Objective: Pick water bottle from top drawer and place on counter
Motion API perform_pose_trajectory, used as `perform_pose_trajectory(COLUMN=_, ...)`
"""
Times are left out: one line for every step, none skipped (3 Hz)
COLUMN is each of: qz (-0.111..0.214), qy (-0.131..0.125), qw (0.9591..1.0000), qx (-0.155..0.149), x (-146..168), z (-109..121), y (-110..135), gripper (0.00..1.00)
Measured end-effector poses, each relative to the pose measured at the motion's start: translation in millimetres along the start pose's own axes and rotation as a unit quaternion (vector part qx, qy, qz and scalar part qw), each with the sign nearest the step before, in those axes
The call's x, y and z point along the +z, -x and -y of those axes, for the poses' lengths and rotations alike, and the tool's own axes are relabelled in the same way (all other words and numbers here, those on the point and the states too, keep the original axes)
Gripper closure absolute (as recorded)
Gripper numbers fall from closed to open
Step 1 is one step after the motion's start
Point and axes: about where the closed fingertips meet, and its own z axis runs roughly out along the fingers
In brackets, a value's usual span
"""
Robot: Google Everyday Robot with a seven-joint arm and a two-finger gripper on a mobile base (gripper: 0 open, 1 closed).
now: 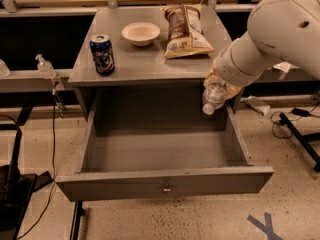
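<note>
The water bottle (213, 97) is a small clear bottle with a white cap. It hangs cap-down in my gripper (220, 82), above the back right corner of the open top drawer (165, 181). My gripper is shut on the bottle's upper body, just below the front right edge of the counter (145, 59). My white arm (280, 34) reaches in from the right. The drawer is pulled out, with a small metal lock at the centre of its front panel.
On the counter stand a blue soda can (102, 54), a white bowl (141, 33) and a chip bag (184, 25). A clear pump bottle (45, 66) sits on a ledge to the left. Cables (295, 114) lie on the floor at right.
</note>
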Motion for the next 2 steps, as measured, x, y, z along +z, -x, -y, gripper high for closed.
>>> perform_pose_trajectory(qz=-0.003, qy=0.000, qw=1.0000, qx=0.005, x=0.7, z=0.5, y=-3.4, gripper=1.00)
perform_pose_trajectory(qz=-0.021, qy=0.000, qw=0.9989, qx=0.042, x=5.6, z=3.7, y=-26.9, gripper=1.00)
